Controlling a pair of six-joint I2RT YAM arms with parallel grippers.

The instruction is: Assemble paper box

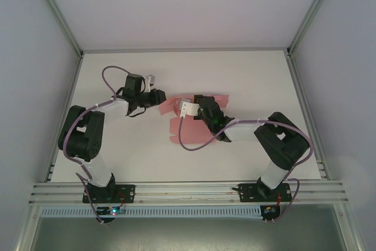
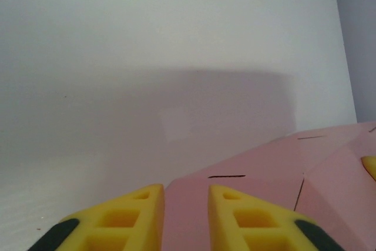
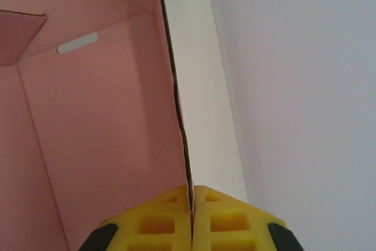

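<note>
The paper box (image 1: 175, 127) is a pink die-cut card sheet, partly folded up, in the middle of the white table. In the right wrist view a pink panel (image 3: 100, 121) with a small slot stands upright. My right gripper (image 3: 192, 187) is shut on that panel's thin edge, pinched between the yellow fingers. From above, the right gripper (image 1: 197, 101) sits over the sheet's middle. My left gripper (image 1: 163, 97) is at the sheet's left end. Its yellow fingers (image 2: 187, 187) stand a narrow gap apart, and pink card (image 2: 264, 168) shows in the gap and beyond.
The white table (image 1: 252, 80) is walled on three sides by pale panels. An aluminium rail (image 1: 188, 191) runs along the near edge by the arm bases. Purple cables loop beside both arms.
</note>
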